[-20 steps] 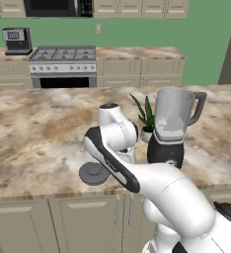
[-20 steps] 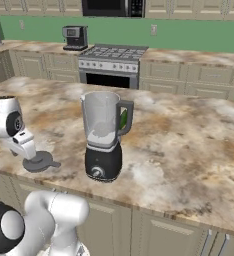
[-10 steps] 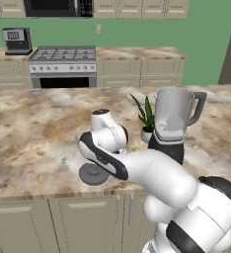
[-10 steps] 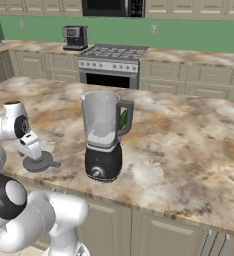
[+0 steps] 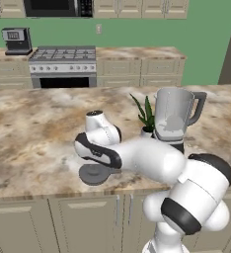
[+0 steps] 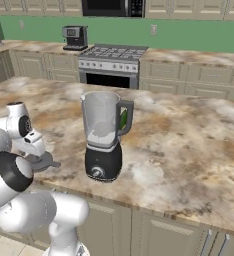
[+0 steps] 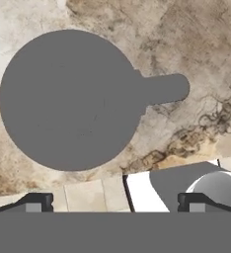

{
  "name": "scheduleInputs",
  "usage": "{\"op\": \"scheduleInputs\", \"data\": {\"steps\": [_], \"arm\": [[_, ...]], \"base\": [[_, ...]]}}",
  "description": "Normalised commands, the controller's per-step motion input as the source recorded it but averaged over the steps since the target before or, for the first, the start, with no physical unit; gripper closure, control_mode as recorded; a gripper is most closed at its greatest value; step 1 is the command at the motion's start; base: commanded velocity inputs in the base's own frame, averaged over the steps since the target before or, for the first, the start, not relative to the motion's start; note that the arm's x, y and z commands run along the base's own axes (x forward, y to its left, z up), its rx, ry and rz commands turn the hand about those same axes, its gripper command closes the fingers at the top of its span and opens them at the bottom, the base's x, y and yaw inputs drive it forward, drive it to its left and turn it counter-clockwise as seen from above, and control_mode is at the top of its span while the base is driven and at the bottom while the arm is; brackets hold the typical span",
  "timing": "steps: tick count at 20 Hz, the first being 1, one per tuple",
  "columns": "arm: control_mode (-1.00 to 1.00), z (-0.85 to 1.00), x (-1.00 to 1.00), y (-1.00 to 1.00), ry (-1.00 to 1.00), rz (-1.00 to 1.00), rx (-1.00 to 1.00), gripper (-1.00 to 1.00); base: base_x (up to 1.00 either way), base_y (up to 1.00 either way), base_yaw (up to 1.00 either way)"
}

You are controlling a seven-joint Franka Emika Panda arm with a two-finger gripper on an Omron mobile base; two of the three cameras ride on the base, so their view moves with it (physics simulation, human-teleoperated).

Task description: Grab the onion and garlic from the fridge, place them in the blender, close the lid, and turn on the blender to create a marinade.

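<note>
The lid (image 7: 70, 99), a flat dark grey disc with a short tab handle, lies on the marble island counter (image 5: 33, 138) close to its front edge. My gripper (image 7: 115, 203) hangs open right above the lid, pointing down, with nothing between its fingertips. From the side, the gripper (image 6: 38, 155) sits just over the lid (image 6: 45, 161). To the right of the lid (image 5: 92, 174) stands the blender (image 5: 173, 118), a clear jar on a black base, with its top uncovered. The blender (image 6: 102, 135) has its knob facing front. The fridge is out of view.
A green potted plant (image 5: 146, 116) stands behind the blender. Across the aisle are a stove (image 5: 63, 62) and a small black coffee machine (image 5: 16, 40) on the back counter. The island's front edge runs just below the lid.
The arm has folded closer to the base while the hand stayed low over the lid, shifting only slightly. The jaws stayed open. The lid and blender have not moved.
</note>
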Motion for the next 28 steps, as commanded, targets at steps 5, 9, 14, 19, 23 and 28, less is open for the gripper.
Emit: {"op": "scheduleInputs", "data": {"steps": [5,9,14,19,23,28], "arm": [[-1.0,-0.45,-0.03,0.11,0.01,0.08,0.0,-1.0],[-1.0,-0.39,0.0,-0.04,-0.07,0.01,0.01,-1.0],[-1.0,-0.02,0.28,0.0,-0.03,0.0,0.0,-1.0],[-1.0,-0.03,0.47,0.0,-0.02,0.0,0.0,-1.0],[-1.0,-0.39,0.04,0.01,-0.01,0.0,0.0,-1.0],[-1.0,-0.09,0.15,0.2,-0.07,0.0,0.0,-1.0]], "base": [[0.0,0.0,0.0],[0.0,0.0,0.0],[0.0,0.0,0.0],[0.0,0.0,0.0],[0.0,0.0,0.0],[0.0,0.0,0.0]]}}
